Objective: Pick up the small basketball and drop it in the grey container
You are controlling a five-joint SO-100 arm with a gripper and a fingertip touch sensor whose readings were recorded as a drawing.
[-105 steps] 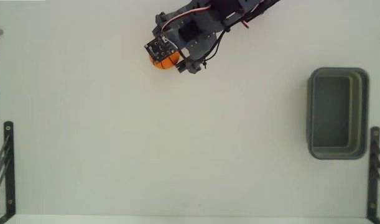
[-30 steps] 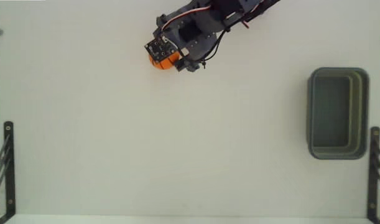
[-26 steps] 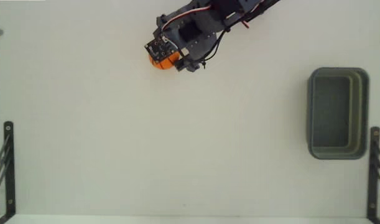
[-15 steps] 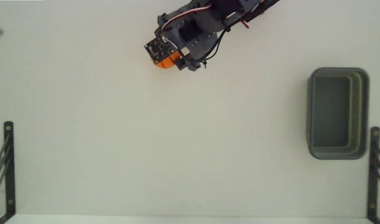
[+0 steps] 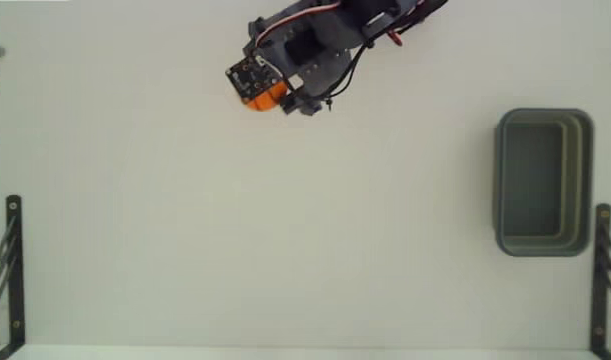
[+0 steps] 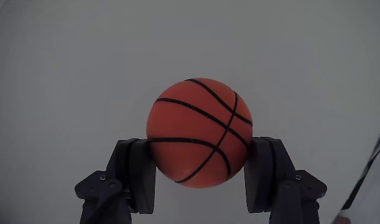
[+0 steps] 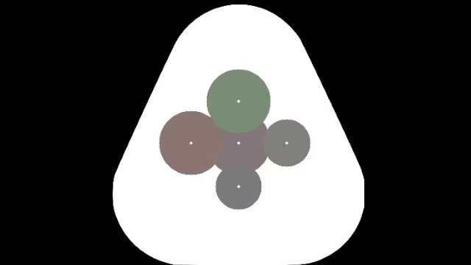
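the small basketball looks smooth, slightly glossy rubber; the jaws gripping it are matt black plastic; the grey container is dull plastic on a matt white counter.

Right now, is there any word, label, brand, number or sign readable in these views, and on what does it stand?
None can be read.
The small basketball, shut in the gripper, shows only black seam lines, no print.
The grey container is plain in the fixed view.
The small board on the arm has marks too small to read.
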